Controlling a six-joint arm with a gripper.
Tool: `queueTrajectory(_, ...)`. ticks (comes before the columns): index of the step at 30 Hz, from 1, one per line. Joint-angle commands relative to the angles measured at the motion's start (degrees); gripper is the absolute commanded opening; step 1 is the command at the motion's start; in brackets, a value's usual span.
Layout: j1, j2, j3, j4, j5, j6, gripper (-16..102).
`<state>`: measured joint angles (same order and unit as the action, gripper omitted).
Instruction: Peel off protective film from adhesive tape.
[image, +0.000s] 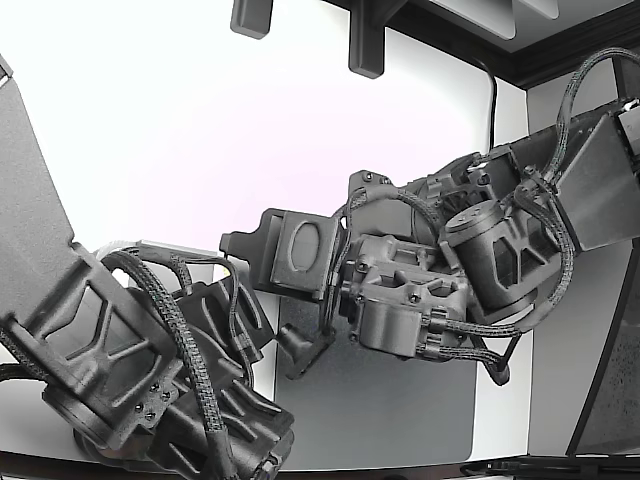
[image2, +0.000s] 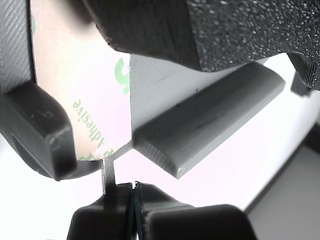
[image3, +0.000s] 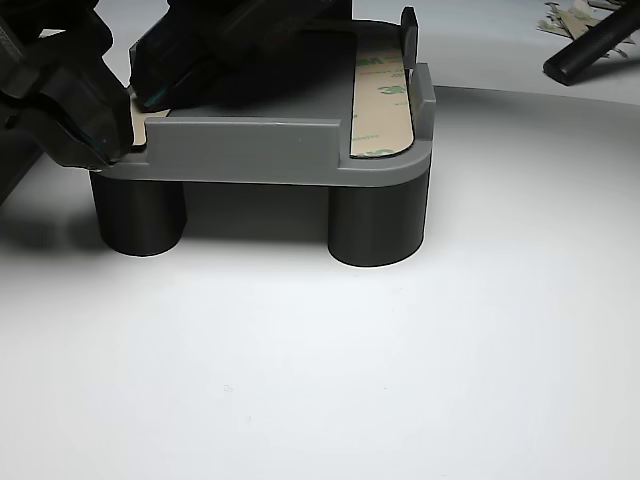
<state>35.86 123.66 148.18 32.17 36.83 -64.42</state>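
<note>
A grey holder (image3: 250, 150) stands on two dark round legs and carries adhesive tape with a pale liner printed in green (image3: 385, 100). In the wrist view the liner (image2: 85, 100) lies flat beside the holder's grey ridge (image2: 210, 120). A thin blade reaches up to the liner's edge from my gripper (image2: 132, 195), whose jaws are pressed together. In the other view my gripper (image3: 135, 105) is at the beige liner on the holder's left end. In the exterior view the fingertips are hidden among the arm bodies.
In the exterior view two dark arms crowd the middle, one from the lower left (image: 150, 370) and one from the right (image: 480, 260), above a grey mat (image: 400, 410). The other view shows a white table (image3: 400, 350) and a dark rod (image3: 590, 45) with paper scraps at the far right.
</note>
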Motion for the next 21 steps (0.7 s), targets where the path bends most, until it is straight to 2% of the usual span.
queueTrajectory(1, -0.09, 1.41, -2.02, 0.0, -0.09, 0.18, -11)
queueTrajectory(21, 0.35, 1.93, -2.2, 1.49, 0.0, 0.79, -11)
